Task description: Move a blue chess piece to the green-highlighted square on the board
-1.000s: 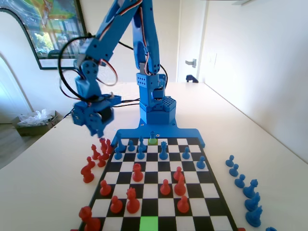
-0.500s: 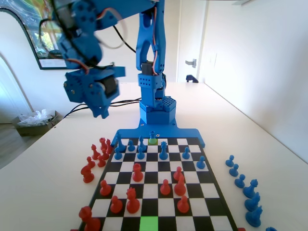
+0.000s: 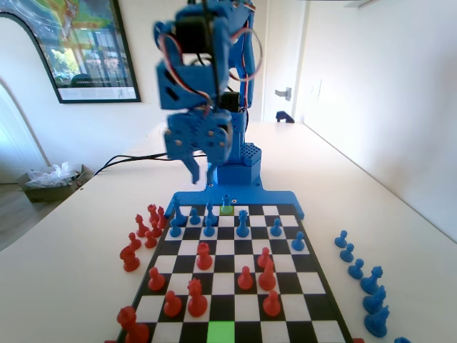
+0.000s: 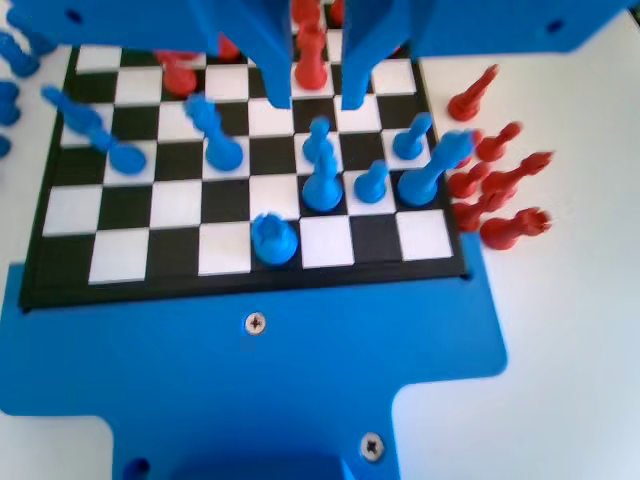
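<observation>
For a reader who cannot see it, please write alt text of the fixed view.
The blue arm's tool hangs in the air above the far end of the board, holding nothing. Blue pieces stand at that far end, red pieces nearer; a green-highlighted square lies at the near edge. More blue pieces stand off the board at the right.

Glossy black-and-white board (image 3: 235, 279), smooth plastic pieces, matt white table (image 3: 400, 207)

White table (image 3: 400, 214) carries the board (image 3: 300, 286). Red pieces (image 3: 136, 243) stand on the table at fixed view's left, blue pieces (image 3: 360, 275) at right.
</observation>
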